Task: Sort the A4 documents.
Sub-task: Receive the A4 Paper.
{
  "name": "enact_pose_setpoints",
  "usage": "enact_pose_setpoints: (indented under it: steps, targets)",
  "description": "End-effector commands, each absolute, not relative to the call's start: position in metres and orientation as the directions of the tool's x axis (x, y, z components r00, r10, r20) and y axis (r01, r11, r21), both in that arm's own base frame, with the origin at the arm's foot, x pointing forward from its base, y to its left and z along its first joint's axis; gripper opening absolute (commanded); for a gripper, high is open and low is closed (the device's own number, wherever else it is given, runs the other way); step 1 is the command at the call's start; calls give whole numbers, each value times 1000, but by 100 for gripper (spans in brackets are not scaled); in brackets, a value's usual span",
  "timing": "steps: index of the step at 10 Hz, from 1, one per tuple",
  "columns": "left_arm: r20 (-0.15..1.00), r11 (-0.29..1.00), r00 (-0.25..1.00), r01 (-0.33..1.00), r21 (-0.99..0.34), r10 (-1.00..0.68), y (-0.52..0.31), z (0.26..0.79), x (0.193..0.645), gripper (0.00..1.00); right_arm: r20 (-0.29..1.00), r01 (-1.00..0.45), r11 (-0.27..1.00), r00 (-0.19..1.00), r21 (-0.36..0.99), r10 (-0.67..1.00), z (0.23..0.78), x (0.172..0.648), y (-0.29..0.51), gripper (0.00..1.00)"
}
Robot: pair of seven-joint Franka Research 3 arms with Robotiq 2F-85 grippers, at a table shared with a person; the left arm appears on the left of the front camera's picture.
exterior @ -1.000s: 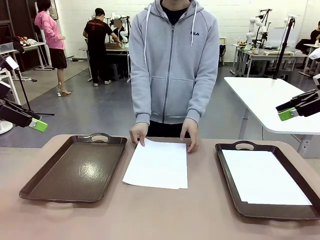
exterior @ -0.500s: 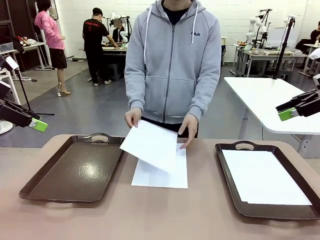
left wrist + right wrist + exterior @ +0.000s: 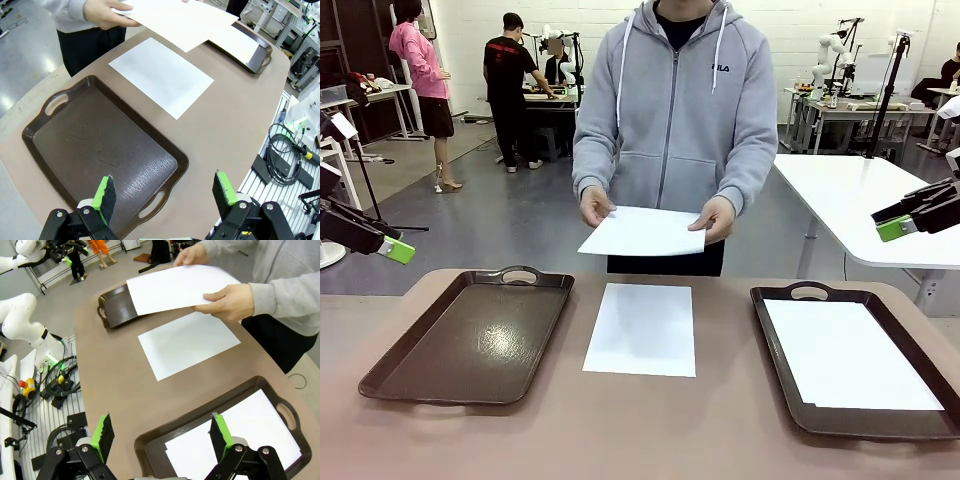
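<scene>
A white A4 sheet (image 3: 642, 328) (image 3: 161, 75) (image 3: 188, 343) lies flat on the table between the two trays. The person holds a second sheet (image 3: 644, 232) (image 3: 182, 20) (image 3: 175, 288) in both hands, level above the table's far edge. A third sheet (image 3: 847, 354) (image 3: 227, 437) lies in the right brown tray (image 3: 773, 350) (image 3: 165, 432). The left brown tray (image 3: 472, 337) (image 3: 102, 152) holds nothing. My left gripper (image 3: 395, 250) (image 3: 165, 190) hovers open at the far left, above the left tray. High at the far right, my right gripper (image 3: 893, 228) (image 3: 160, 432) is open over the right tray.
The tan table (image 3: 650, 430) has rounded corners. A white table (image 3: 860, 195) stands behind on the right. Cables (image 3: 282, 157) lie on the floor beside the table. Other people stand at benches far back.
The person lifted the top sheet off the stack in the middle and now holds it level at waist height in both hands. Both arms stayed still.
</scene>
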State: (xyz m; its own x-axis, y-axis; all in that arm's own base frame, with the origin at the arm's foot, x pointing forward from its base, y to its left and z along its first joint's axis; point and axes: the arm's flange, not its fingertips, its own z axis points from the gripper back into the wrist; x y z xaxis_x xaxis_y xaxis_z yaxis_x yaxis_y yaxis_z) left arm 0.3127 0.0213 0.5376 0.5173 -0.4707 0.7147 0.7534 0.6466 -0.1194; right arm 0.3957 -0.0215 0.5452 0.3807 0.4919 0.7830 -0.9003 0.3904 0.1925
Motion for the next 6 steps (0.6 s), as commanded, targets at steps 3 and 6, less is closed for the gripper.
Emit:
enact_pose_setpoints:
  steps: [3, 6]
  targets:
    - [727, 628, 497, 769, -117, -473, 23, 536, 314, 100, 786, -902, 386, 377, 193, 490, 544, 394, -20, 100]
    - [727, 628, 497, 769, -117, -473, 23, 536, 314, 100, 786, -902, 386, 377, 193, 490, 544, 394, -20, 100]
